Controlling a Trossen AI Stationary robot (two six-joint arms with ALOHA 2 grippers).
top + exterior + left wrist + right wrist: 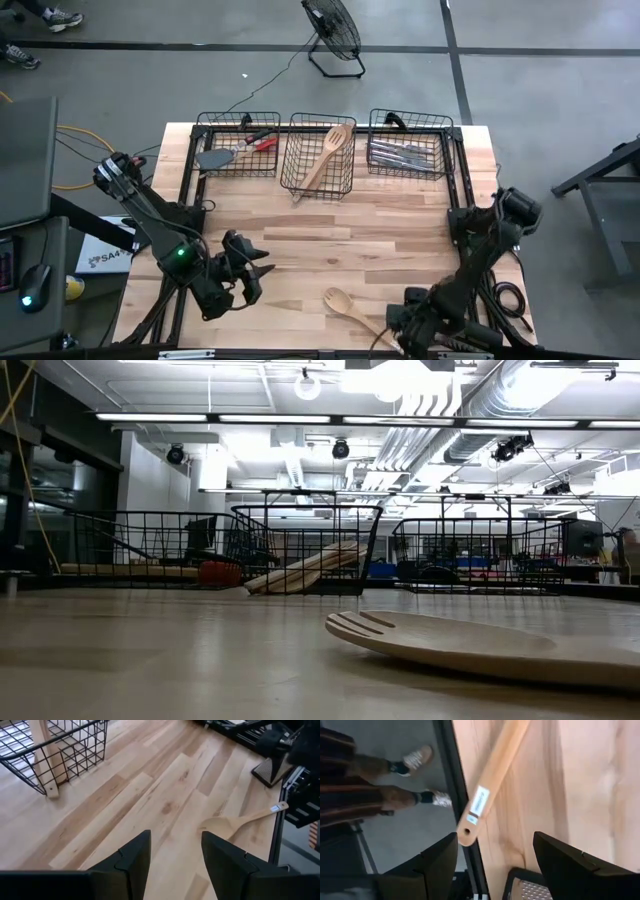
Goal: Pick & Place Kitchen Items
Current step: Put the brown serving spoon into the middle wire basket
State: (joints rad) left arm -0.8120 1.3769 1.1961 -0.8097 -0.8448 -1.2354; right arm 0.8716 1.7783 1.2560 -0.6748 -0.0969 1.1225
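- While three wire baskets (318,150) lined the table's twelve o'clock edge, one wooden spoon (350,308) lay loose on the table (380,225) near six o'clock, seemingly the last item left to sort.
- Its handle reached the table's edge, beside the right gripper (495,862), whose fingers stood apart and empty over the handle end, probably lined up for a grasp.
- At about seven o'clock, the left gripper (175,857) hovered with fingers apart, holding nothing, pointed toward the spoon.
- Basket contents were hard to read: wooden pieces in the middle basket, silver cutlery at one o'clock, something red at eleven.
- Beyond the table edge, a person's shoes (417,757) showed, the rest cut off.
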